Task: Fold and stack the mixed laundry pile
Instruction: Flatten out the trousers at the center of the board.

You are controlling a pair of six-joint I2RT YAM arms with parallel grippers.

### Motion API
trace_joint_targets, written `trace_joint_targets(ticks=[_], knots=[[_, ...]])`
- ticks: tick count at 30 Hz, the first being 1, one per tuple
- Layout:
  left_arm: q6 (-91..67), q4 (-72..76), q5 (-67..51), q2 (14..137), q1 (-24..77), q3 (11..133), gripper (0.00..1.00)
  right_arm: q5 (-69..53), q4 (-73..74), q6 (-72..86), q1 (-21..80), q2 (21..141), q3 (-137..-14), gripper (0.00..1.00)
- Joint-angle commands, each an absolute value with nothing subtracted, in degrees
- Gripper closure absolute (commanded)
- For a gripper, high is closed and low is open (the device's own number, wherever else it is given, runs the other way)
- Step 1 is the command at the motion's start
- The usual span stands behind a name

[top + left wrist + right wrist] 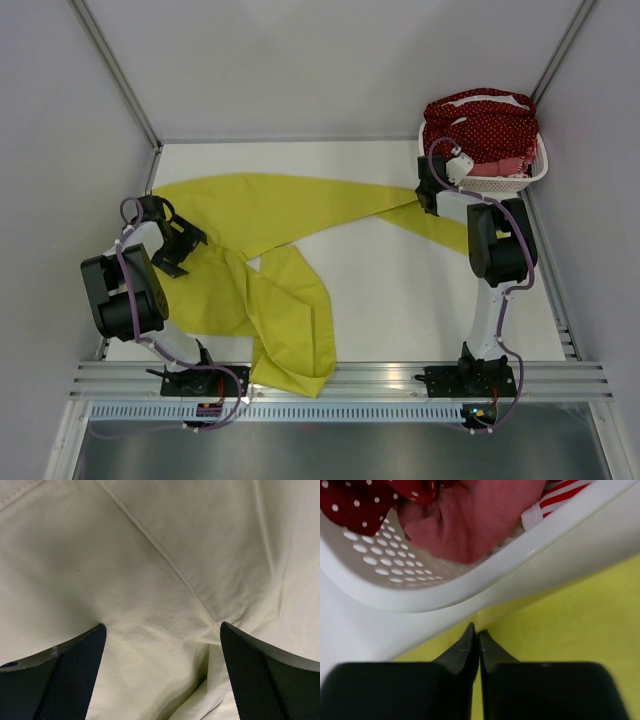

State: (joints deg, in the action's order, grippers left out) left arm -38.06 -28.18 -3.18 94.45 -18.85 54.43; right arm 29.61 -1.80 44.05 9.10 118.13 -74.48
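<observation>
While yellow garment (270,205) lies twisted on desk (400,290) | left hand (162,626) wide open, empty, over seam (175,565) | right hand (478,632) closed by basket (470,592), grip unclear | flatten it before you fold

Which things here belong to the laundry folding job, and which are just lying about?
Part of the job: yellow-green garment spread on the table; dark red dotted cloth, pink garment and red-white striped piece, all in the basket.
Just there: the white perforated basket; the table.
</observation>
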Motion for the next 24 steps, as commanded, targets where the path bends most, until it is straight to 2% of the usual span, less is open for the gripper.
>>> trace_joint_targets(ticks=[1,4,13,19,21,22,23,24], knots=[[-37.18,-25.23,-5.63,98.17,-18.54,51.68,0.01,29.54,-5.35,40.62,8.35,116.90,-76.38,0.99],[-37.27,-25.22,-5.89,98.35,-18.63,51.77,0.00,26.37,-6.59,35.96,8.87,109.46,-74.36,1.00],[-37.53,-24.61,-7.03,96.77,-18.63,50.71,0.00,29.88,-9.05,12.76,16.34,87.92,-74.54,1.00],[-37.35,-24.61,-7.12,95.98,-18.63,50.36,0.00,28.65,-4.49,17.91,17.58,75.61,-57.60,0.99],[-37.27,-24.61,-7.38,95.63,-18.63,50.27,0.00,28.31,-0.01,25.55,17.58,73.66,-49.34,0.95],[-37.27,-24.61,-7.30,95.54,-18.63,50.27,0.00,24.39,2.70,27.93,17.58,72.43,-46.70,0.92],[-37.18,-24.61,-7.03,95.28,-18.63,50.36,0.00,21.13,6.03,32.56,17.67,71.99,-42.23,0.83],[-37.18,-24.78,-7.03,95.27,-18.63,50.45,0.00,18.74,7.54,33.56,17.84,71.72,-40.27,0.80]])
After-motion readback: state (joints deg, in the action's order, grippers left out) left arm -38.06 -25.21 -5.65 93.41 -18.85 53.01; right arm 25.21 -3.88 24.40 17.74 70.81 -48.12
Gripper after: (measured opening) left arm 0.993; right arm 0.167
